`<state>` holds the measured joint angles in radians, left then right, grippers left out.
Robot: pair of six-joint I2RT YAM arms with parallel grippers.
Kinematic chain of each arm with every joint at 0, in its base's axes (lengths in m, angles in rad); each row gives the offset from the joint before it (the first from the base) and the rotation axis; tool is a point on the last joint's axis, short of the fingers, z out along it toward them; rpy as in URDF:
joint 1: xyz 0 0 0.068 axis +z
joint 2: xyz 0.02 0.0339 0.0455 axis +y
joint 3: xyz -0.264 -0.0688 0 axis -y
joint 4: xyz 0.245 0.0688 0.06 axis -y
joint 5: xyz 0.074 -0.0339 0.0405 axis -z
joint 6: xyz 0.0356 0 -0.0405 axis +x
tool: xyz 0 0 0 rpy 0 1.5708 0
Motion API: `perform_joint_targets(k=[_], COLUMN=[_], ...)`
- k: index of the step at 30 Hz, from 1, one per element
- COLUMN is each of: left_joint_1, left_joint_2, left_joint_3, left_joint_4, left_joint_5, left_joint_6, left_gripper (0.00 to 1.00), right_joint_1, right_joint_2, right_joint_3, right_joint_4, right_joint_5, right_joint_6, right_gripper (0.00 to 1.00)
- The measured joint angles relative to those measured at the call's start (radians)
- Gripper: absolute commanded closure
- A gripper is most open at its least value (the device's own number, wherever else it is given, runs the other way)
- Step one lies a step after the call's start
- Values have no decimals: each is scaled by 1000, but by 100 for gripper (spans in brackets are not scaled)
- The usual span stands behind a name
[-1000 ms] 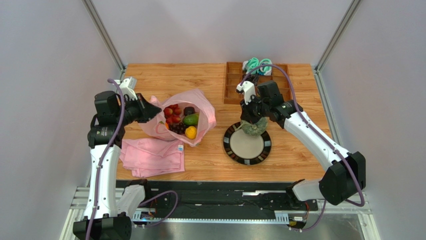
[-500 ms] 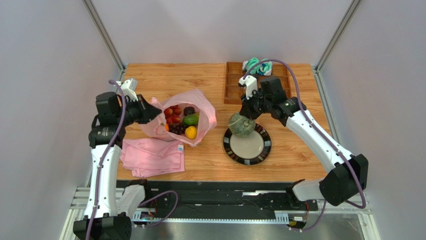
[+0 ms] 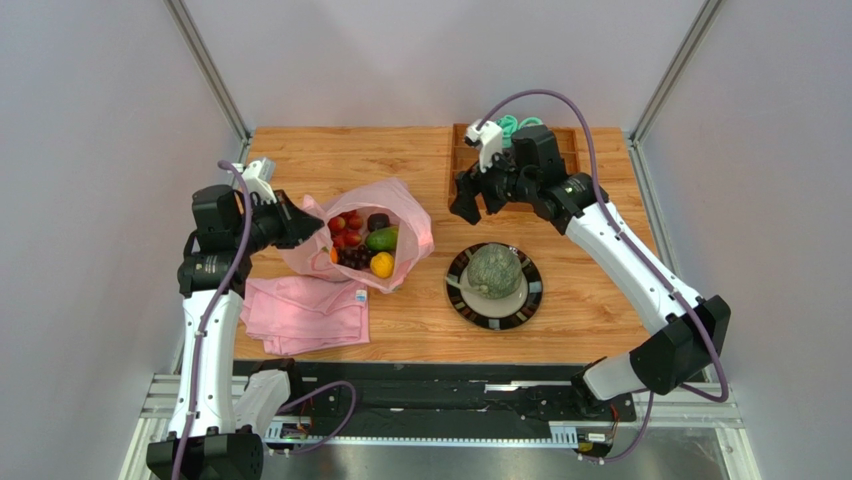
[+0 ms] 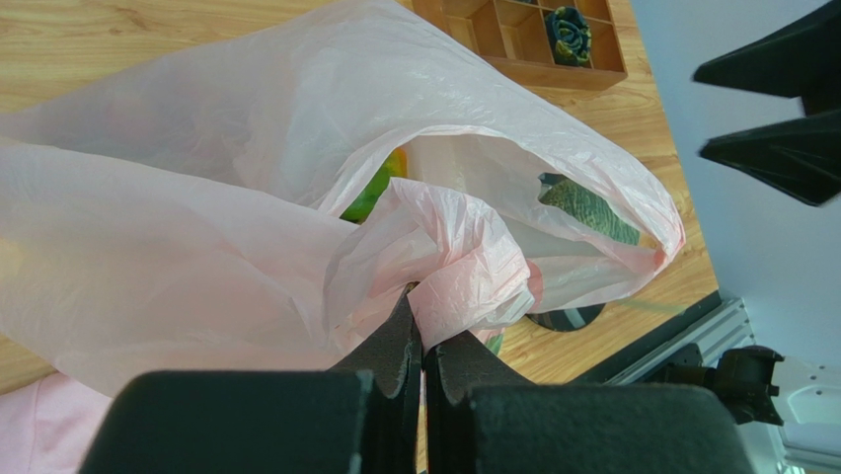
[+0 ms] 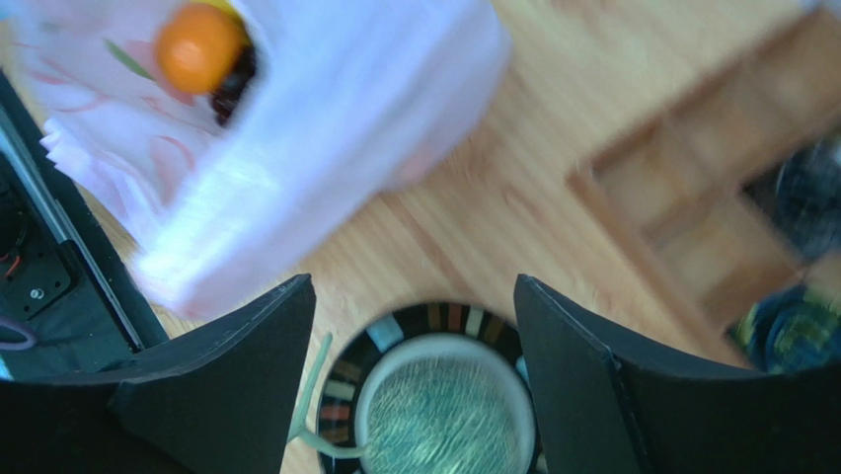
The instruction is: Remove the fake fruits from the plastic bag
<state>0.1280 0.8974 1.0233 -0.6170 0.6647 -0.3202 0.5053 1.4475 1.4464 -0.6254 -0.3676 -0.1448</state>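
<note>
Though melon (image 3: 494,270) on plate (image 3: 455,293), bag (image 3: 412,218) fruit-laden

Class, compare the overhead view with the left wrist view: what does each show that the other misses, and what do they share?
Only the overhead view: the red berries, dark grapes and orange fruit lying inside the plastic bag. Only the left wrist view: the left gripper close up, pinched shut on a fold of the bag's rim. Both: the plastic bag, the wooden tray and a green fruit in the bag.
</note>
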Motion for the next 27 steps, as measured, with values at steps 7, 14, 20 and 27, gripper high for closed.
perform_joint_targets(k=[7, 14, 20, 27], left_joint_1=[0, 1, 2, 3], left_joint_2=[-2, -25, -67, -77], left_joint_3=[-11, -11, -4, 35], left_joint_4=[-4, -65, -142, -189], left_joint_5=[1, 2, -21, -25], left_joint_6=[-13, -14, -1, 24], left_gripper=[100, 100, 100, 100], right_joint_1=[393, 486, 449, 404], right_joint_2=[-3, 240, 467, 618], right_joint_3=[121, 220, 323, 486], right_joint_4=[41, -13, -107, -185], right_joint_5=[-8, 19, 62, 100], right_joint_6=[-264, -506, -673, -753], right_gripper=[44, 50, 53, 54])
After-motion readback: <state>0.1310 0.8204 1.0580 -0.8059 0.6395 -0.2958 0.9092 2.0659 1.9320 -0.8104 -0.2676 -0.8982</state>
